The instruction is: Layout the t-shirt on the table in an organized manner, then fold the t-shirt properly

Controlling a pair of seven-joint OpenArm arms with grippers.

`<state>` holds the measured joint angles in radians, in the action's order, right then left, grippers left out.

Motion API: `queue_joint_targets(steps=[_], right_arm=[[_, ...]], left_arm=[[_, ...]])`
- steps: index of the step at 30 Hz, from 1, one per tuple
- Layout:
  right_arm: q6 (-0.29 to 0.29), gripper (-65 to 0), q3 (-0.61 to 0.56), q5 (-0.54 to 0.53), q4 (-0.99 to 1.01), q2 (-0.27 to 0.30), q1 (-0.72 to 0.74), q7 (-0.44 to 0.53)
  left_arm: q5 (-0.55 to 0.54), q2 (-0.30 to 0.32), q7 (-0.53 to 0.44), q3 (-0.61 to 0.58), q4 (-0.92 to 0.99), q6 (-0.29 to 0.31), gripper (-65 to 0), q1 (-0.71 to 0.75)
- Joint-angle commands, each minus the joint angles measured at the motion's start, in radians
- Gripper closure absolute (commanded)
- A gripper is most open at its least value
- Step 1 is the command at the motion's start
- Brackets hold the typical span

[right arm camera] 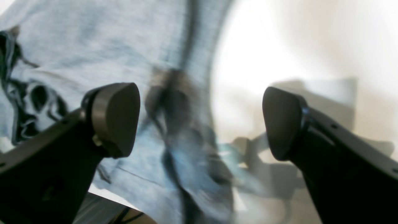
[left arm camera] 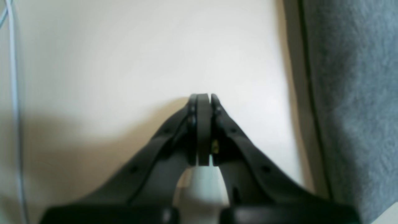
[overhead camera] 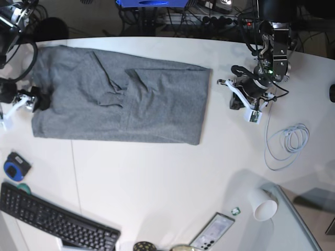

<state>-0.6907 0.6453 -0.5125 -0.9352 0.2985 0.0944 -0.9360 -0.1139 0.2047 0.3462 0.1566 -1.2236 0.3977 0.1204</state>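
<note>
The grey t-shirt lies spread as a wide rectangle on the far left half of the white table, with creases bunched near its middle. My right gripper sits at the shirt's left edge. In the right wrist view it is open, fingers wide apart over blurred grey fabric, nothing between them. My left gripper rests right of the shirt, apart from it. In the left wrist view it is shut on nothing over bare table, with the shirt's edge to the right.
A coiled white cable lies just right of the left arm and shows as a thin line. A paper cup lies near the grey-glass corner panel. A phone, keyboard and round blue device line the near edge.
</note>
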Motion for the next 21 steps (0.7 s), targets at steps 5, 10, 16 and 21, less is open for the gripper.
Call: queue_joint_targets(steps=[5,10,16,21], right_arm=[[-0.007,-59.0,-0.02,0.008,0.02,0.006,0.0,-0.015],[-0.007,-59.0,-0.023,0.008,0.018,0.009,-0.006,-0.016],[-0.007,-59.0,-0.028,0.008,0.02,-0.012,-0.029,-0.038],[-0.007,-59.0,-0.028,0.008,0.015,-0.02,-0.041,-0.114]], left_arm=[[-0.01,0.009,-0.011,0.001,-0.018,0.005,0.0,-0.021],[-0.007,0.011,-0.011,0.001,-0.011,0.005,0.0,-0.021],[-0.005,-0.004,-0.011,-0.016,-0.011,0.005,0.0,-0.021],[-0.005,-0.007,-0.011,-0.105,-0.011,0.005,0.0,-0.02]])
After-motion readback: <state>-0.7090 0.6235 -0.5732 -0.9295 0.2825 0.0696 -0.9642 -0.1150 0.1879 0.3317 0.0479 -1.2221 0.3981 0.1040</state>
